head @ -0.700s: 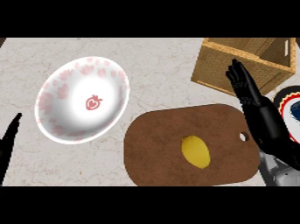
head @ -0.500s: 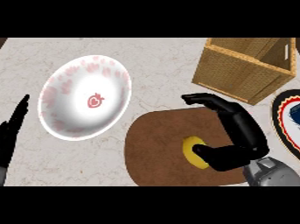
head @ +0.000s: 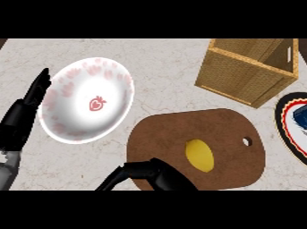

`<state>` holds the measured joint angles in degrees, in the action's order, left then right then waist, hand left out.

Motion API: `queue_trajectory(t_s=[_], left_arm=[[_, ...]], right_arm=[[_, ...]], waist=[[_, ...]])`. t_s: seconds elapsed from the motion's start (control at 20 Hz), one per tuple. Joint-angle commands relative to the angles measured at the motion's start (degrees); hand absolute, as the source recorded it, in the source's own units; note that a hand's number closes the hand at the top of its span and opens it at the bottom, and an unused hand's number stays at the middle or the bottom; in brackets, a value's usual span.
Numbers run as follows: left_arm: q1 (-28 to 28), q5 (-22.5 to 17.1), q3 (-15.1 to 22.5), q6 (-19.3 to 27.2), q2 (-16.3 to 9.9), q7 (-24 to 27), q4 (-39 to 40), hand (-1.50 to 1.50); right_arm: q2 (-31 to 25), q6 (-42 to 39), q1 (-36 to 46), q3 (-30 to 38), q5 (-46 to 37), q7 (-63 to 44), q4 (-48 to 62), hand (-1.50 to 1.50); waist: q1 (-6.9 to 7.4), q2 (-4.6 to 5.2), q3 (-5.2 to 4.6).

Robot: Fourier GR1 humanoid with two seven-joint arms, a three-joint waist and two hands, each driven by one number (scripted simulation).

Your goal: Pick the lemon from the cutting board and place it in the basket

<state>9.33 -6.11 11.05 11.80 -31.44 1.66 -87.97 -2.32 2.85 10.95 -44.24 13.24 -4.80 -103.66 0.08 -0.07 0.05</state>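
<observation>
Lemon: yellow oval lemon (head: 198,155) lies ungrasped on the brown wooden cutting board (head: 202,129).
Right hand (head: 152,176): curled, holding nothing.
Left: lift, carry to woven basket (head: 248,74).

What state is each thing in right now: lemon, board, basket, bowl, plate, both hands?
Lemon: lying on the cutting board, not held.
Cutting board: flat on the counter, lemon on it.
Basket: upright, open at the top, nothing visible inside.
White bowl: on the counter, nothing on it.
Dark-rimmed plate: at the right edge, partly out of view.
Left hand: open, resting by the white bowl.
Right hand: fingers curled, over the board's near edge, holding nothing.
</observation>
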Motion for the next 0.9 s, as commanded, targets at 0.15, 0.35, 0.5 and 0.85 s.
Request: queue_trajectory(t_s=[0.15, 0.35, 0.5, 0.85], left_arm=[[2.58, -1.54, -1.79, -2.22, -0.84, -0.73, 0.51, 0.0], [2.28, -0.88, -0.98, -1.71, 0.07, -0.47, 0.23, 0.0], [2.26, -1.07, -0.85, -1.59, 0.77, -0.57, 0.54, 0.0], [2.68, -1.13, -0.82, -3.0, 0.53, -0.08, 0.37, 0.0]], right_arm=[[-3.67, 7.51, 12.86, 0.35, -21.8, -15.61, -6.62, -1.5], [-12.53, -0.91, 23.18, 3.75, -27.84, -27.31, -6.83, -1.5], [-19.67, -13.03, 30.18, 3.02, -26.15, -33.35, -7.84, -1.5], [-26.29, -37.99, 41.76, 4.4, -7.43, -43.51, -7.1, -1.5]], waist=[[-1.82, -1.02, -0.38], [-1.6, -1.12, -0.5], [-1.11, -1.07, -0.57], [-0.01, -0.41, -0.4]])
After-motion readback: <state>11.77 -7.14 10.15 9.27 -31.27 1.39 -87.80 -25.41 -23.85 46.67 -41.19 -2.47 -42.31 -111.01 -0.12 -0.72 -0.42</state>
